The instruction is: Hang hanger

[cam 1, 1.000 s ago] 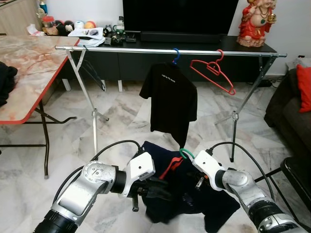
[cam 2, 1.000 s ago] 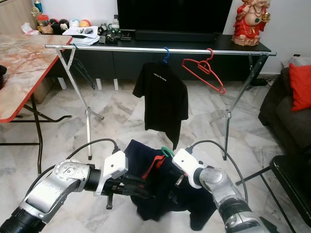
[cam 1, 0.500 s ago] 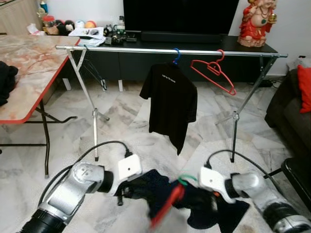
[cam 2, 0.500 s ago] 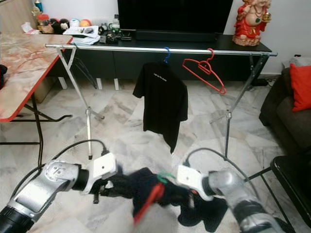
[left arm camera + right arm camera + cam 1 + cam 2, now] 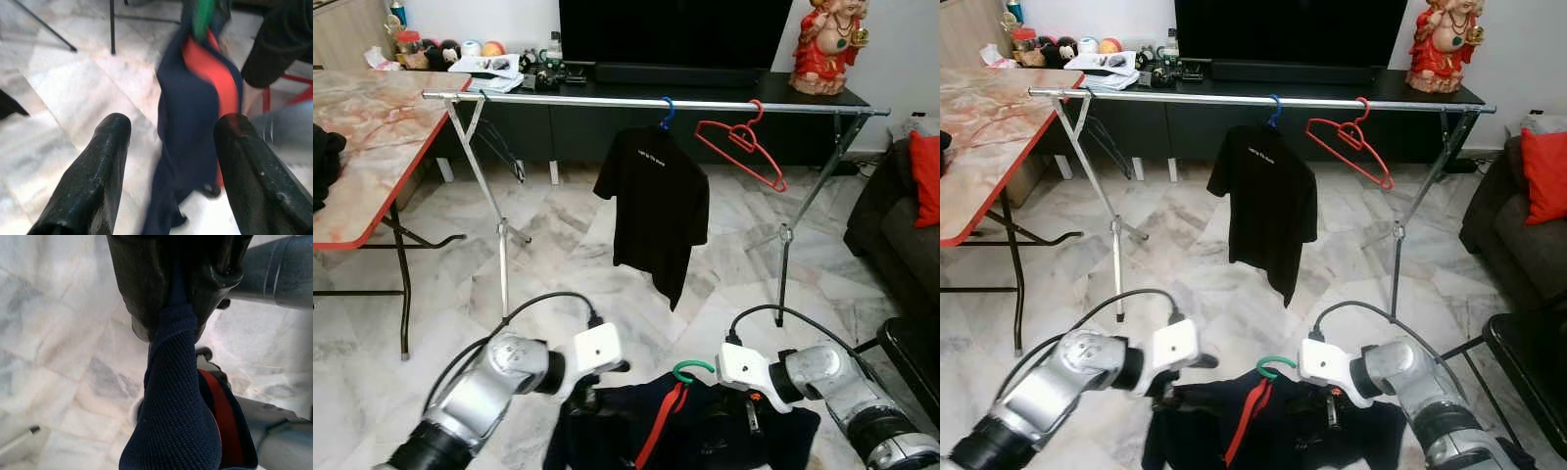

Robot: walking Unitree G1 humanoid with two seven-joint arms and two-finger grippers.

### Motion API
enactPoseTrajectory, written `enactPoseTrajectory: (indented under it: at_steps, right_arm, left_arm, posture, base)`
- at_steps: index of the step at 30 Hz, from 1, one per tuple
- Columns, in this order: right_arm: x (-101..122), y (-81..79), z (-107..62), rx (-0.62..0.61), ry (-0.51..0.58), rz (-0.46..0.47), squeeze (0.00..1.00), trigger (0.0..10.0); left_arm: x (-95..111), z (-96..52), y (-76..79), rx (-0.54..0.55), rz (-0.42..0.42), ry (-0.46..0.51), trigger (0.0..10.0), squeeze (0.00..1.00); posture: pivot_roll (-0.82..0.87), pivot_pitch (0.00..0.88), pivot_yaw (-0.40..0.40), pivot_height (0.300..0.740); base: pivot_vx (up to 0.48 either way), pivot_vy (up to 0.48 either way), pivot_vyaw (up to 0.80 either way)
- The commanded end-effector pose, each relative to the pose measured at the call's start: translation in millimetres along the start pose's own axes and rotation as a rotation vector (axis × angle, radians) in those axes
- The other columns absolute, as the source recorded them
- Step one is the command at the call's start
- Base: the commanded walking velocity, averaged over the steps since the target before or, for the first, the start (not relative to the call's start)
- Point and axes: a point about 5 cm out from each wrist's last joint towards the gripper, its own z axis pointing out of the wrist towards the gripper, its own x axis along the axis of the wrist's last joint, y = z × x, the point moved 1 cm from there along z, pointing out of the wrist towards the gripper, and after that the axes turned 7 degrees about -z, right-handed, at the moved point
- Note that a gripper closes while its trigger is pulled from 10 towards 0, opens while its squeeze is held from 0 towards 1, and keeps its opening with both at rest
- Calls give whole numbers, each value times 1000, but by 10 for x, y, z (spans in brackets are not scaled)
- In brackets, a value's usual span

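A navy garment (image 5: 690, 436) with red trim hangs on a green hanger (image 5: 691, 369), low in front of me between both arms. My right gripper (image 5: 173, 320) is shut on a fold of the navy knit fabric, beside the hanger hook. My left gripper (image 5: 168, 127) is open, its two black fingers (image 5: 112, 134) spread, with the blurred garment (image 5: 195, 122) just beyond them. Ahead stands a silver clothes rail (image 5: 607, 99). It carries a black T-shirt (image 5: 654, 206) on a blue hanger and an empty red hanger (image 5: 742, 143).
A marble-topped table with a red edge (image 5: 372, 186) stands at the left, dark cloth (image 5: 325, 162) on it. A dark sofa with a red cushion (image 5: 925, 176) and a black seat (image 5: 915, 352) are at the right. Behind the rail are a low TV cabinet (image 5: 607, 73) and a red statue (image 5: 827, 44).
The garment was bunched between the grippers, swung in a blur, and now hangs spread wide and lower. My left arm has dropped, and the arms have moved slightly apart.
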Motion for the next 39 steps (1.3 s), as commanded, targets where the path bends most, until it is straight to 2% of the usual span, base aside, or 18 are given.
enactPoseTrajectory:
  at_steps: [1, 29, 31, 32, 34, 39]
  right_arm:
    - [62, 40, -48, -19, 34, -27, 0, 0]
    - [62, 40, -48, -19, 34, -27, 0, 0]
    - [243, 112, -118, -27, 91, -102, 0, 0]
    - [243, 112, -118, -27, 91, -102, 0, 0]
    - [322, 152, -148, -39, 109, -136, 0, 0]
    - [333, 169, -151, -51, 109, -140, 0, 0]
  left_arm:
    - [18, 3, -15, 4, 22, -5, 10000, 0]
    - [18, 3, -15, 4, 22, -5, 10000, 0]
    - [187, 91, 166, -140, -7, 80, 10000, 0]
    - [187, 91, 166, -140, -7, 80, 10000, 0]
    - [260, 112, 276, -225, -22, 118, 10000, 0]
    - [265, 112, 299, -243, -27, 120, 10000, 0]
  posture:
    - [-7, 73, -80, 740]
    - [-7, 73, -80, 740]
    - [-22, 55, -77, 740]
    - [-22, 55, -77, 740]
    - [-21, 57, -79, 740]
    - [-19, 61, -80, 740]
  base:
    - [0, 0, 0]
    - [0, 0, 0]
    - [0, 0, 0]
    - [0, 0, 0]
    - [0, 0, 0]
    - [0, 0, 0]
